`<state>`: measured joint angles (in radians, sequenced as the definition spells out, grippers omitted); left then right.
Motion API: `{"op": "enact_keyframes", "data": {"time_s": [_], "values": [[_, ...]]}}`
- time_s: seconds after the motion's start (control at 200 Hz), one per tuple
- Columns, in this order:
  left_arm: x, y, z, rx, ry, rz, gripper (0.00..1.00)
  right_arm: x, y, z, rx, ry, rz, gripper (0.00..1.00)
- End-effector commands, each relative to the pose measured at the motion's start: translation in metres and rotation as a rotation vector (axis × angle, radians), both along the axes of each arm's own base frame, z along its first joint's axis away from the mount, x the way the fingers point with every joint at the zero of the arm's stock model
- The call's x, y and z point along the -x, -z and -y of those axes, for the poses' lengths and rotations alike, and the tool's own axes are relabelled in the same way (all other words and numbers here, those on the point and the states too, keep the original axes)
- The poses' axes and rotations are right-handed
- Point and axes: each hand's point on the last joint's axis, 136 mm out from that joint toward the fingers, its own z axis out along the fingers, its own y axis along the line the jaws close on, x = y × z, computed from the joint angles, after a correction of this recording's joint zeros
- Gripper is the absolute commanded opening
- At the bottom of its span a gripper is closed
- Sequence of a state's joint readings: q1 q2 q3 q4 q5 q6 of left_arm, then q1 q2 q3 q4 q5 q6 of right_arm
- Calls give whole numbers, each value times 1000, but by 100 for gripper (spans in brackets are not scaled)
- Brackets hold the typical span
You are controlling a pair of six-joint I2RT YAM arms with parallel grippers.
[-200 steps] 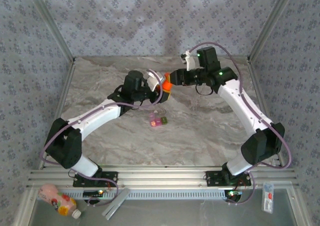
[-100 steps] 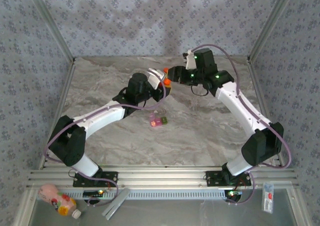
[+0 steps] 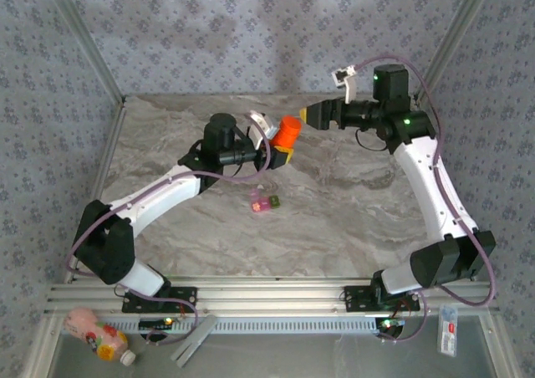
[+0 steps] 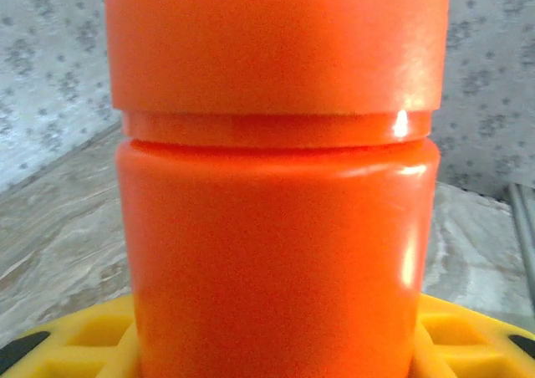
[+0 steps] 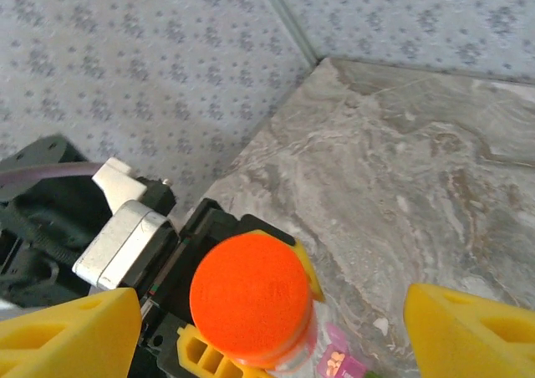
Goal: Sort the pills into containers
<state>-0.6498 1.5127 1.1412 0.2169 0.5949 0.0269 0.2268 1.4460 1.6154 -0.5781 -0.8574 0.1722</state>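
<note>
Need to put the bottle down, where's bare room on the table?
Bare marble lies between the pill case and the right arm, and from the case to the near rail. It is crowded around the orange bottle, by the left gripper and right gripper.

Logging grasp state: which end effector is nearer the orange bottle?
Left. The left end effector grips the orange bottle low down; the right end effector hangs open beside its top.
</note>
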Motion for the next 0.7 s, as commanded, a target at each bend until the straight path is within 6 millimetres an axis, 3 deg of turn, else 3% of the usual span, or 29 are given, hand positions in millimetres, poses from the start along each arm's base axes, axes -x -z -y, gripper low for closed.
{"op": "enact_keyframes", "data": {"time_s": [0.0, 0.245, 0.48, 0.695], "values": [[21, -33, 2, 44, 108, 50, 0, 14, 1, -15, 16, -112, 18, 84], [23, -34, 4, 48, 125, 42, 0, 17, 19, -32, 85, -145, -12, 84], [22, -33, 5, 45, 125, 40, 0, 19, 31, -34, 114, -148, -33, 78], [18, -34, 4, 47, 101, 46, 0, 18, 35, -35, 98, -134, -60, 52]]}}
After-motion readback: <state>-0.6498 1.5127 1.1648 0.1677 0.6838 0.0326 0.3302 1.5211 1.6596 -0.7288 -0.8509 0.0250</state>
